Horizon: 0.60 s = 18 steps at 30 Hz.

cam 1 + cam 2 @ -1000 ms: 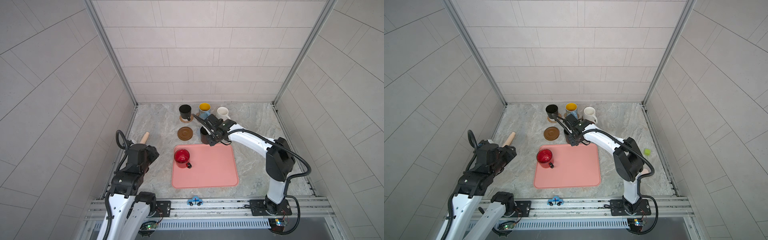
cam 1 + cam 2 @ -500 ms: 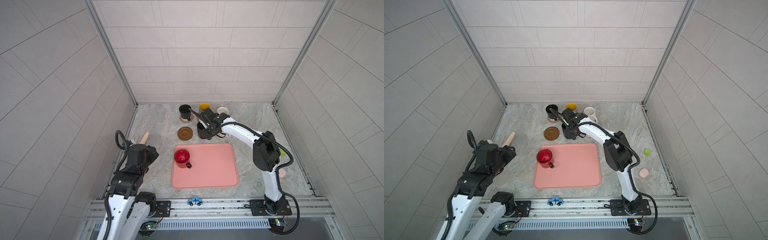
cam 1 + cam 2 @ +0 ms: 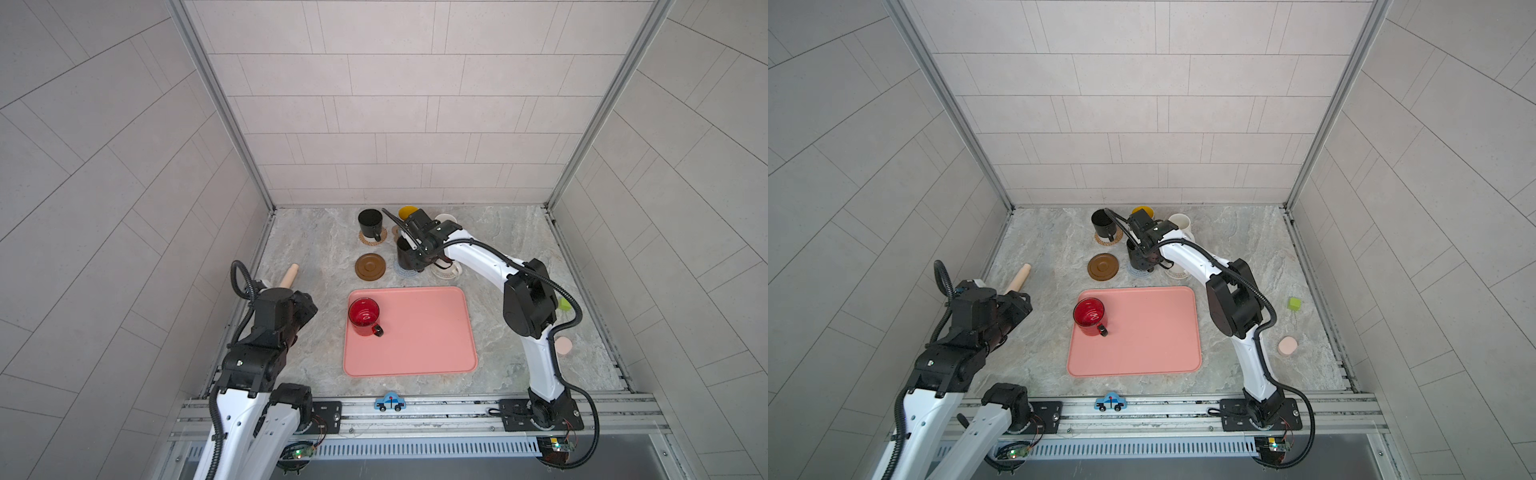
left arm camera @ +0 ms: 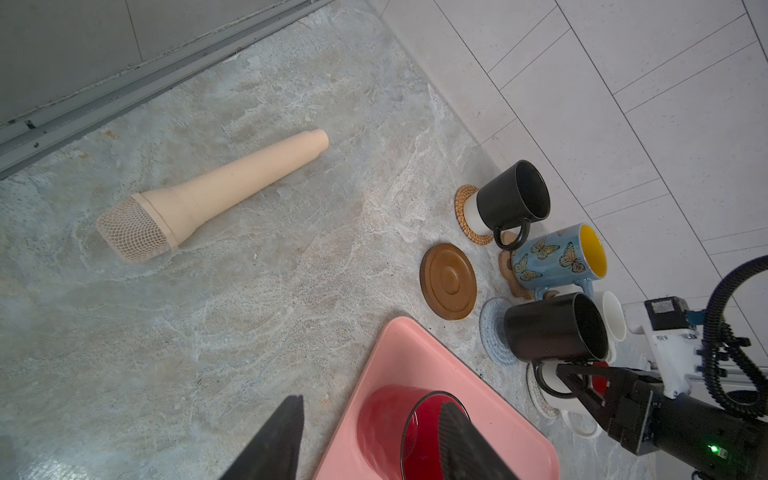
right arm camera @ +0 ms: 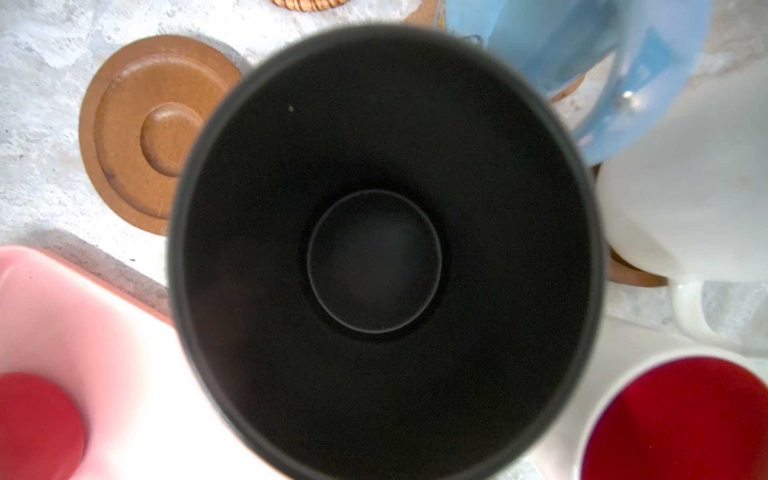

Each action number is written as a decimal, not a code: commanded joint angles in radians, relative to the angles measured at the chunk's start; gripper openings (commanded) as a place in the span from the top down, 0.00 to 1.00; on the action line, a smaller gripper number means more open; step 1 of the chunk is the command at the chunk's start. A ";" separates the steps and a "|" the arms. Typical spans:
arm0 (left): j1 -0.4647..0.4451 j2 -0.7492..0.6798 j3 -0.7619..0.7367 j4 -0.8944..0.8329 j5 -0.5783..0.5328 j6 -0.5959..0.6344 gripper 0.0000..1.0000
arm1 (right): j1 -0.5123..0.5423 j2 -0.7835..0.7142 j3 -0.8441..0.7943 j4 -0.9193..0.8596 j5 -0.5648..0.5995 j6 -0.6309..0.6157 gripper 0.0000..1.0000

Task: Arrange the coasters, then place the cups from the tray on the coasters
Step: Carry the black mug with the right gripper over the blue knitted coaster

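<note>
My right gripper is shut on the handle of a black cup that stands on the grey-blue coaster. This cup fills the right wrist view. A bare brown coaster lies to its left. On the rattan coaster is a second black cup. The blue cup and the cream-white cup stand at the back. A white cup with red inside is beside the held one. The red cup is on the tray. My left gripper hangs open left of the tray.
A wooden toy microphone lies by the left wall, close to my left arm. A green block and a pink puck sit right of the tray, behind my right arm. A toy car rests on the front rail.
My right arm carried the black cup from the tray's back edge a little farther back, over the grey-blue coaster, and its elbow swung inward. The left arm has not moved.
</note>
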 commanded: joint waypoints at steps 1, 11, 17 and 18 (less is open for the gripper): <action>0.007 -0.013 0.016 -0.022 -0.027 0.003 0.41 | -0.003 0.003 0.041 0.046 0.009 0.008 0.94; 0.007 -0.017 0.018 -0.026 -0.030 0.003 0.41 | -0.012 0.026 0.052 0.062 0.006 0.015 0.94; 0.008 -0.020 0.017 -0.028 -0.032 0.003 0.41 | -0.012 0.038 0.045 0.062 0.006 0.014 0.94; 0.006 -0.020 0.017 -0.029 -0.032 0.004 0.41 | -0.012 0.039 0.041 0.062 0.005 0.013 0.94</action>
